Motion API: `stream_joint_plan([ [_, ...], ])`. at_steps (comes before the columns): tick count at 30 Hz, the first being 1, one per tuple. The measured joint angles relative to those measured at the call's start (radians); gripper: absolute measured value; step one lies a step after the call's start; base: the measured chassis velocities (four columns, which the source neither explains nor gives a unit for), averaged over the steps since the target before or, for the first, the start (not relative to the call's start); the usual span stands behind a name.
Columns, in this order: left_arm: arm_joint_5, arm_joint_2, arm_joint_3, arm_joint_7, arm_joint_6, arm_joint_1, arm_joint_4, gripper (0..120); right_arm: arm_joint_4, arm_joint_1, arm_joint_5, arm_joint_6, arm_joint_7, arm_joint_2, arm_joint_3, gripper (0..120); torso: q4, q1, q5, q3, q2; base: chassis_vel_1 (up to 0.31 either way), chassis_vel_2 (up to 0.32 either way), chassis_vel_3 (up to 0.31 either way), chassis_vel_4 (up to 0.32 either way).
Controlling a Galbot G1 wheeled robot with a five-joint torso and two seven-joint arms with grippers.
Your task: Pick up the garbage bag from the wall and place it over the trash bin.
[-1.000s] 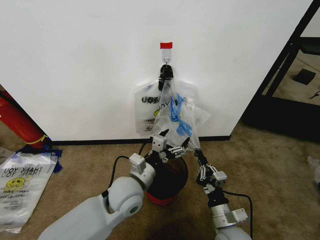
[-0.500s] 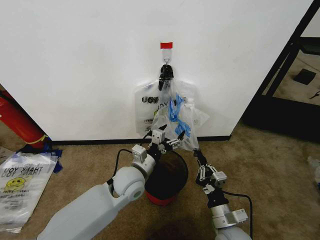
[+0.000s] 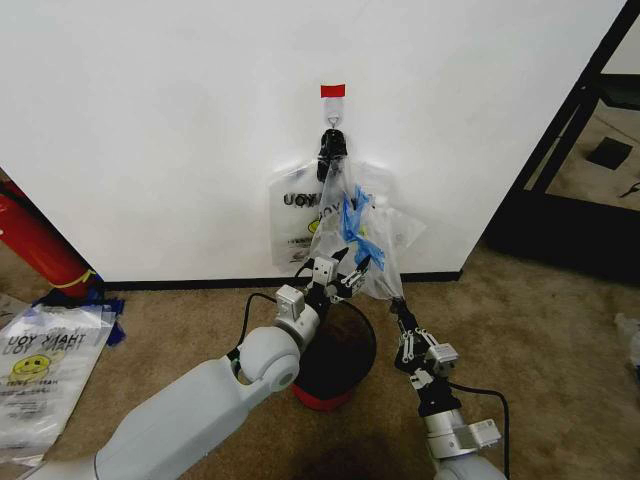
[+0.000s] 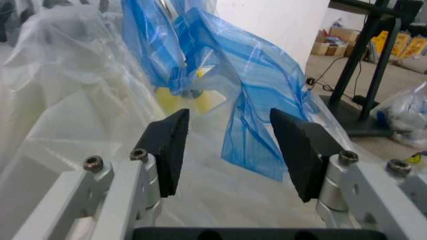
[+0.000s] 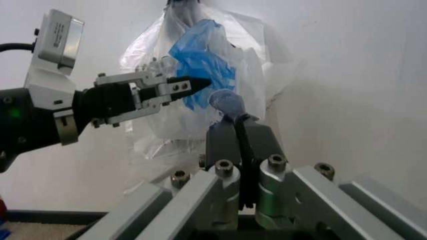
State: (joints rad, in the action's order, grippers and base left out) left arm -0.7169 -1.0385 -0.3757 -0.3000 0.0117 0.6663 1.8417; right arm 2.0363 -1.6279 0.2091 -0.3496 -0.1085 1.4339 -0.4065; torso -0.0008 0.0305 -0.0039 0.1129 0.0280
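While the garbage bag (image 3: 345,235) hangs from the black hook clip (image 3: 331,146) on the wall (image 3: 180,120), just above the trash bin (image 3: 338,355), my left gripper (image 3: 343,277) reaches its blue folds with jaws spread and empty, and my right gripper (image 3: 401,315) is pinched closed on the bag's lower edge.

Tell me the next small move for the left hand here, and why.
Probably ease the left hand forward and close on the garbage bag. Its pads are open with the blue-tinted plastic just ahead between them, not yet pinched. The right hand is already shut on a fold, and the bag hangs from the hook clip.
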Motion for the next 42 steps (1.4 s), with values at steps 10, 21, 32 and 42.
stream_joint_plan([
  [10, 0.001, -0.012, -0.001, -0.007, 0.002, -0.018, -0.025, 18, 0.007, -0.009, 0.001, -0.004, -0.002, -0.001, 0.001, 0, -0.0002, 0.0, 0.0, 0.0, 0.0, 0.0, 0.0, 0.0, 0.0],
  [21, 0.01, 0.025, 0.04, -0.009, 0.003, 0.036, 0.025, 0, 0.008, 0.004, 0.007, 0.0, 0.001, -0.007, 0.002, 0, -0.0001, 0.0, 0.0, 0.0, 0.0, 0.0, 0.0, 0.0, 0.0],
  [32, 0.037, 0.074, 0.112, -0.012, 0.0, 0.111, 0.112, 0, 0.114, -0.046, -0.031, 0.029, 0.006, -0.128, -0.045, 32, -0.0005, 0.0, 0.0, 0.0, 0.0, 0.0, 0.0, 0.0, 0.0],
  [42, 0.073, 0.064, 0.116, -0.014, -0.006, 0.138, 0.103, 0, 0.07, 0.175, 0.164, 0.175, 0.057, -0.388, -0.053, 70, 0.0, 0.0, 0.0002, 0.0, 0.0, 0.0, 0.0, 0.0, 0.0],
])
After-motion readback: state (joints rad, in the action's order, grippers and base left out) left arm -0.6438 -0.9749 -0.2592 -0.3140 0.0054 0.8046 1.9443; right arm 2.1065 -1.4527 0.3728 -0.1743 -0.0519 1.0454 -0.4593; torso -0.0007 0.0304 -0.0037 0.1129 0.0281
